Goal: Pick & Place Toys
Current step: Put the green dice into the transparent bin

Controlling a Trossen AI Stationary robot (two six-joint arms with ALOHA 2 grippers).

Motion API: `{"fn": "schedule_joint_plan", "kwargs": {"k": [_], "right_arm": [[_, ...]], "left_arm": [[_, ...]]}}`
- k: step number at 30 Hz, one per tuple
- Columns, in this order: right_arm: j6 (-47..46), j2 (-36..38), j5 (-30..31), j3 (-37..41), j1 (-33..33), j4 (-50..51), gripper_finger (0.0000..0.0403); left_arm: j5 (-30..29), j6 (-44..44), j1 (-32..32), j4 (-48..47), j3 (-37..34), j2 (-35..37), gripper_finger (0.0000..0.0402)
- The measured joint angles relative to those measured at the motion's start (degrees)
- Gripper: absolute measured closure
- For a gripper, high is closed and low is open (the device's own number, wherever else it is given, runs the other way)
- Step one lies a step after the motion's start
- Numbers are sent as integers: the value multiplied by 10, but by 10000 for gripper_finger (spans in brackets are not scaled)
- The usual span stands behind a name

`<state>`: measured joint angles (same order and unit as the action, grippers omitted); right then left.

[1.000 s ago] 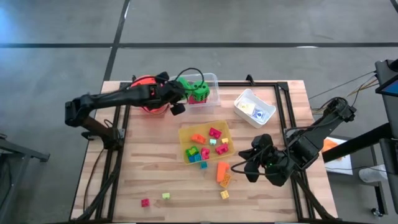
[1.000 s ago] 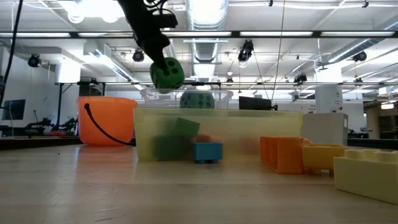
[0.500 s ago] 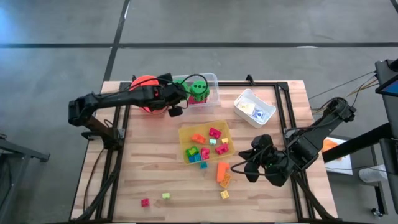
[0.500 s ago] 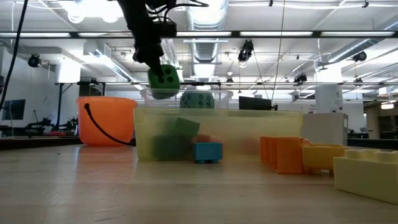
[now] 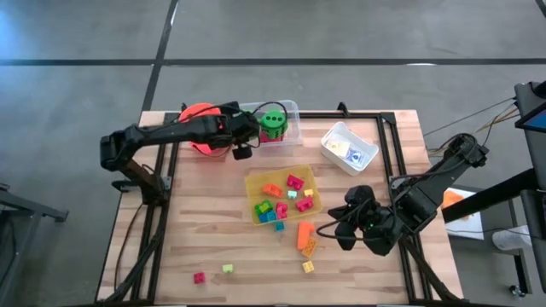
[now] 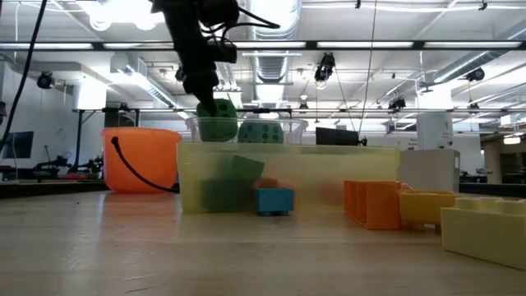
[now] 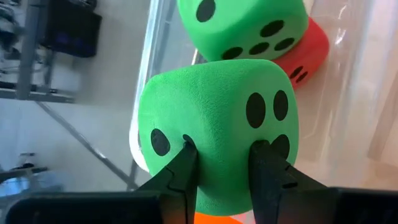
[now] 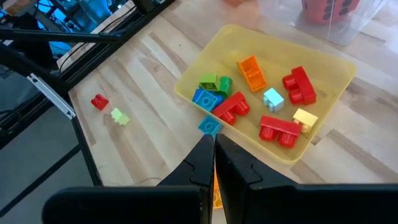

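The right gripper (image 5: 335,231) waits near the table's front, fingers together on nothing, beside the yellow tray (image 5: 252,183) of blocks. Farther back, the left gripper (image 7: 222,163) stays clamped on a green die (image 7: 217,124), now lowered from a second ago to the clear tray (image 5: 291,108) rim. It's a cube, no long axis; a two-dot face shows beside a second green die (image 7: 244,26) in the tray.

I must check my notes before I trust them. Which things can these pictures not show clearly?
- High view: left gripper hides most of its held green die.
- Left wrist view: red die mostly hidden behind green dice.
- Low view: blocks inside yellow tray blurred by its wall.
- High view: white tray contents too small.
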<state>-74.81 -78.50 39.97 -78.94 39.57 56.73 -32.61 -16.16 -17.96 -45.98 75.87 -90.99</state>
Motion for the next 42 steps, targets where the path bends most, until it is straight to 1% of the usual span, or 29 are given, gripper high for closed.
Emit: {"fn": "schedule_joint_plan", "kwargs": {"k": [5, 10, 15, 19, 25, 28, 42], "right_arm": [[-1, 0, 0, 0, 3, 0, 391], [0, 0, 0, 0, 3, 1, 391], [1, 0, 0, 0, 3, 1, 391], [2, 0, 0, 0, 3, 1, 391], [0, 0, -1, 0, 4, 0, 391], [0, 0, -6, 0, 5, 1, 391], [8, 0, -11, 0, 5, 1, 391]], "left_arm": [[74, 12, -17, -3, 0, 0, 311], [105, 16, -34, -11, 1, -4, 311], [143, 15, -53, -36, 32, -22, 311], [151, 13, -68, -69, 71, -45, 311], [190, 9, -81, -124, 109, -80, 311], [220, -4, -82, -132, 113, -88, 311], [254, -14, -98, -140, 112, -118, 315]]}}
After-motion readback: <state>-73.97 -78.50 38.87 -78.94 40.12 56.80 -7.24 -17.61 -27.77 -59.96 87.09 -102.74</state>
